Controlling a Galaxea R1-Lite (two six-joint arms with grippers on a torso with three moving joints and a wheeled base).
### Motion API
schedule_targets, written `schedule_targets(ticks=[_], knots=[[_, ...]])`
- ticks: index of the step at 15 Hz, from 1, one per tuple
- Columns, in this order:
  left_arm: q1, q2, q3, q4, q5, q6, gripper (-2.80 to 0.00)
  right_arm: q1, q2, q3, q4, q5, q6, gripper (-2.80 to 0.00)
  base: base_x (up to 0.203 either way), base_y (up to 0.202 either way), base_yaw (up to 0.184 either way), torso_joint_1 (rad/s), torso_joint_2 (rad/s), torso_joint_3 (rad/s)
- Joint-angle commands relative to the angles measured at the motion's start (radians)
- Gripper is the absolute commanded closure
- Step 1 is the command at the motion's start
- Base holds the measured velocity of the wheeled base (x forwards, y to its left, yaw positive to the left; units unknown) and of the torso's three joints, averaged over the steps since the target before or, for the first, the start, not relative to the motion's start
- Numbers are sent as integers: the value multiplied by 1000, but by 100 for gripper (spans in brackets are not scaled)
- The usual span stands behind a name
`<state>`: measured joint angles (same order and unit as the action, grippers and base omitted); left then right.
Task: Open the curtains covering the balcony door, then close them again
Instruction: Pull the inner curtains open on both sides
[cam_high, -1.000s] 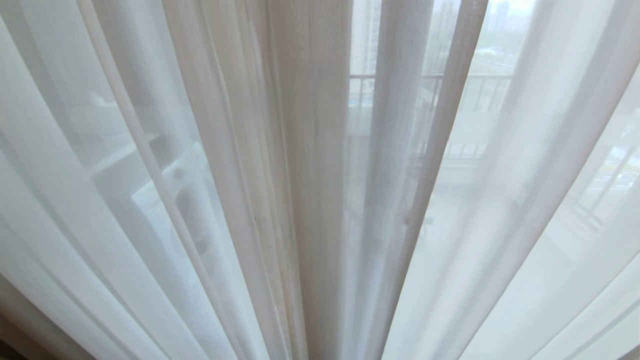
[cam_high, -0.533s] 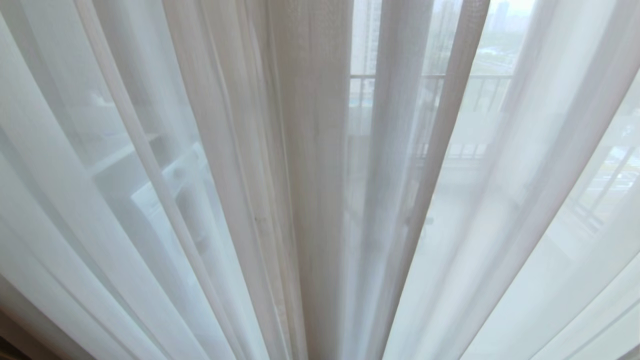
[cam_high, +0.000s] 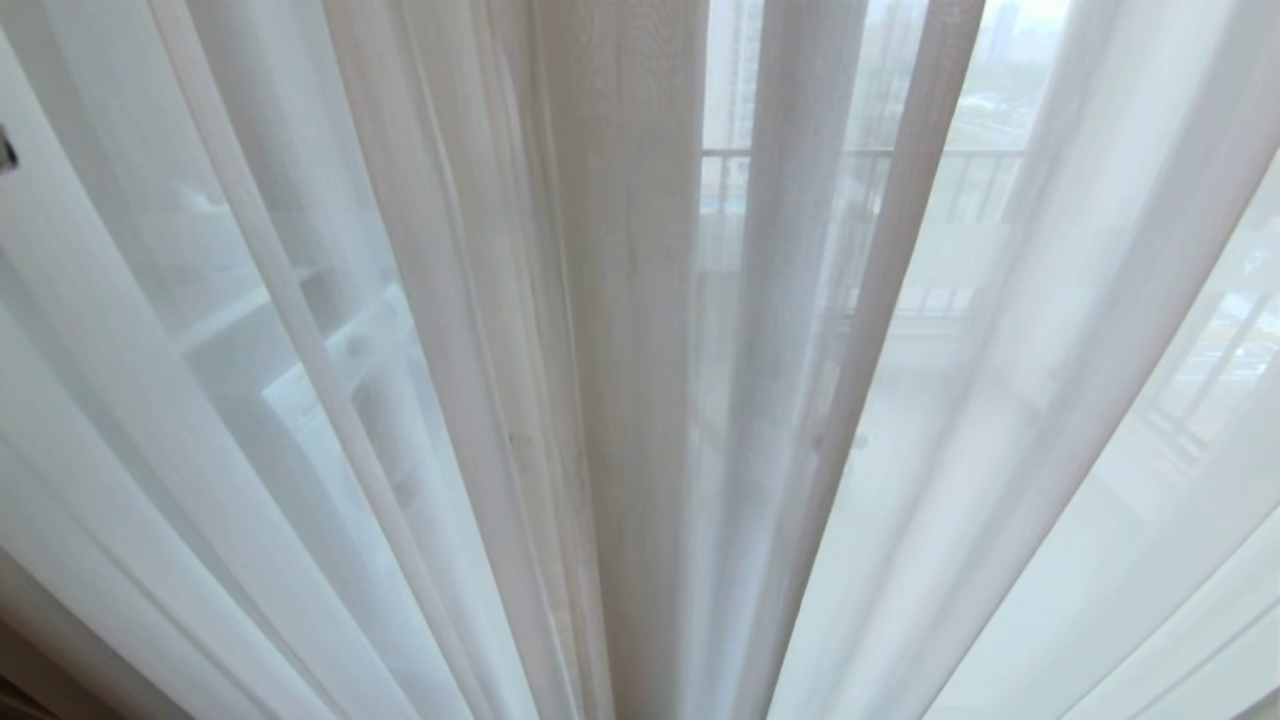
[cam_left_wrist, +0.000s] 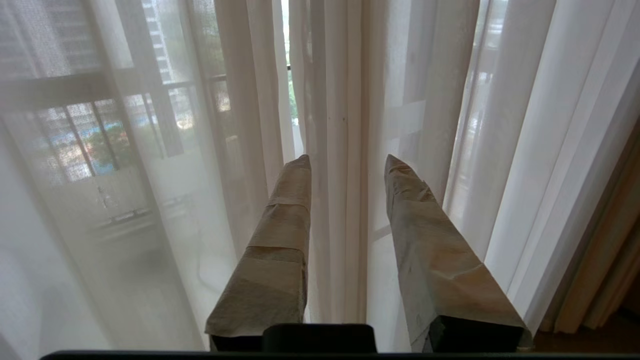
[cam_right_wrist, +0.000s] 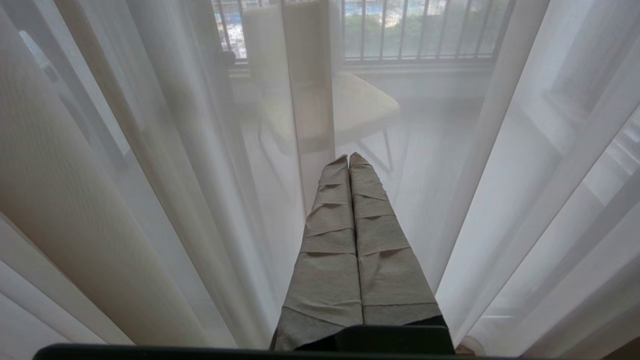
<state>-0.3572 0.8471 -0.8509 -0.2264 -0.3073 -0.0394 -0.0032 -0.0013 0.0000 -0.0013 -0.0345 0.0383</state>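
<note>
Thin white sheer curtains (cam_high: 620, 350) hang shut across the whole head view, gathered into a thick fold at the middle. My left gripper (cam_left_wrist: 347, 160) is open, its tape-wrapped fingers (cam_left_wrist: 280, 235) on either side of a bunched fold of sheer (cam_left_wrist: 335, 200) just beyond the tips, with nothing gripped. A thick beige drape (cam_left_wrist: 600, 260) hangs at the sheers' outer edge. My right gripper (cam_right_wrist: 348, 157) is shut and empty, close in front of the sheers (cam_right_wrist: 500, 200). The balcony door is hidden behind the fabric; the balcony railing and buildings outside show dimly through.
Through the sheers I dimly see a balcony railing (cam_high: 860, 152), a white appliance (cam_high: 330, 390) at the left and a chair (cam_right_wrist: 360, 107) outside. A narrow slit between two sheer panels (cam_left_wrist: 286, 75) lets daylight through.
A small dark tip has come into the head view at its left edge. The curtains hang almost as before.
</note>
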Motion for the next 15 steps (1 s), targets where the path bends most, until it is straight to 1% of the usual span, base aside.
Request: schedule_targets(ticks=[1, 4, 7, 10, 13, 15], knots=[[-7, 52, -13, -11, -3, -2, -280, 0, 1, 0, -1, 0, 0, 0, 0, 0, 0, 0, 0, 0], [-5, 113, -55, -18, -1, -7, -280, 0, 1, 0, 0, 1, 0, 0, 0, 0, 0, 0, 0, 0], [-3, 211, -100, -78, 7, -7, -280, 0, 1, 0, 0, 1, 0, 0, 0, 0, 0, 0, 0, 0], [-4, 332, -186, -128, 9, -5, -280, 0, 1, 0, 0, 1, 0, 0, 0, 0, 0, 0, 0, 0], [-5, 437, -281, -142, 9, 3, -280, 0, 1, 0, 0, -1, 0, 0, 0, 0, 0, 0, 0, 0], [-3, 503, -315, -193, 19, 10, -280, 0, 1, 0, -1, -1, 0, 0, 0, 0, 0, 0, 0, 0]])
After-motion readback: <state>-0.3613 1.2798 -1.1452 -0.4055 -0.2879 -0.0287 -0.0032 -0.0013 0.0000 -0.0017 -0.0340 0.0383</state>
